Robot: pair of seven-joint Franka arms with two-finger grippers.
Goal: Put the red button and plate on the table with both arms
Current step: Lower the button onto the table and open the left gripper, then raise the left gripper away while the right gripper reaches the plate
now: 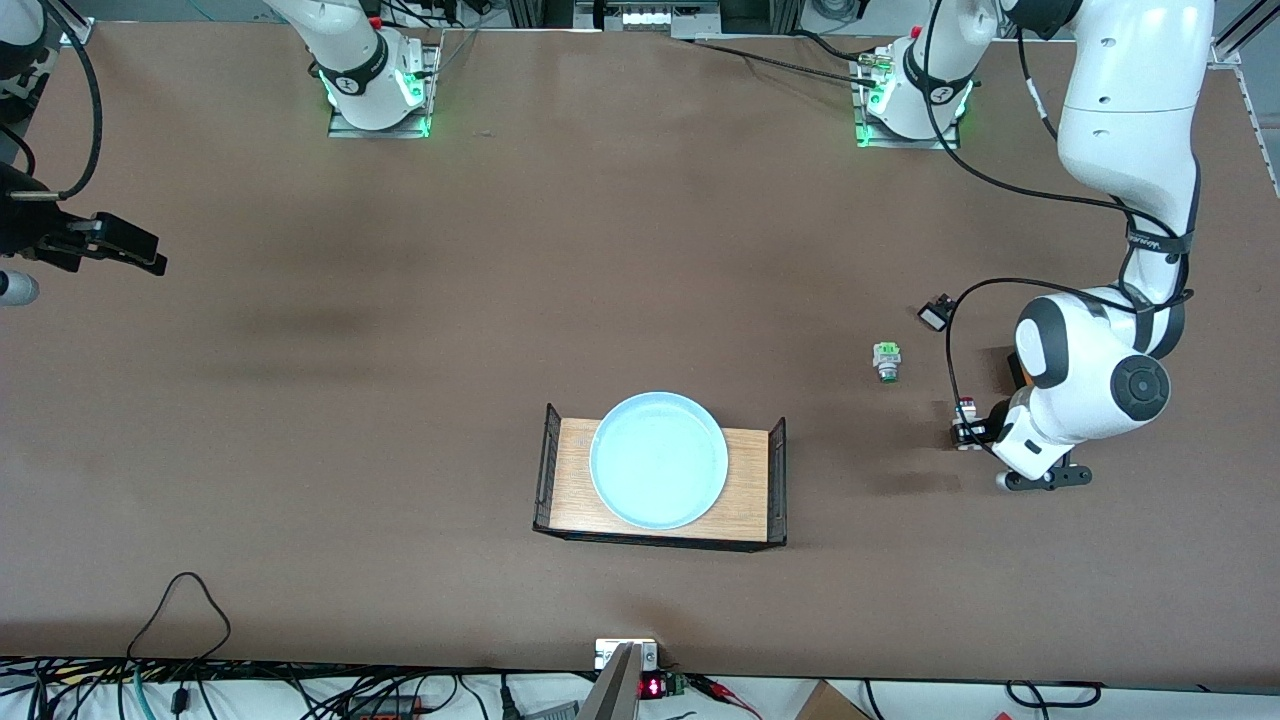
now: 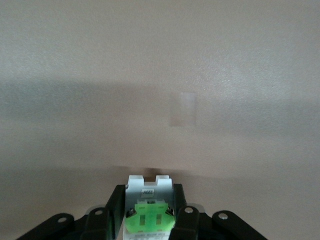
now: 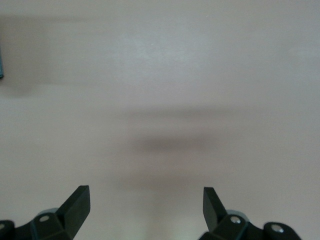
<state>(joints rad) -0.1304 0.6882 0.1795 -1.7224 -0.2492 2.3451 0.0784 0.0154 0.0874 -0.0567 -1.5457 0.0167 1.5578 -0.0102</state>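
A wide brown table (image 1: 600, 250) fills the scene, with the two arm bases bolted along its upper edge in the front view. The red button (image 1: 966, 412) is seen clamped between the fingers of the left gripper (image 2: 149, 212), low over the table toward the left arm's end; in the left wrist view its white body and green block are pinched squarely between the black pads. The pale blue plate (image 1: 659, 459) is found resting on a small wooden tray (image 1: 748, 480) with black wire ends, nearer the front camera and well apart from both grippers. A green-capped button (image 1: 886, 361) and a small black-and-white part (image 1: 936, 314) are left lying on the table close to the left arm. The right gripper (image 3: 146, 205) is held with its jaws spread wide and empty over bare table at the right arm's end, waiting.

A tumble is judged the main risk: if the button is released while tilted or too high, it could roll toward the green-capped one. The plate, glossy and shallow-rimmed, could slip from a thin pinch when lifted off the tray.
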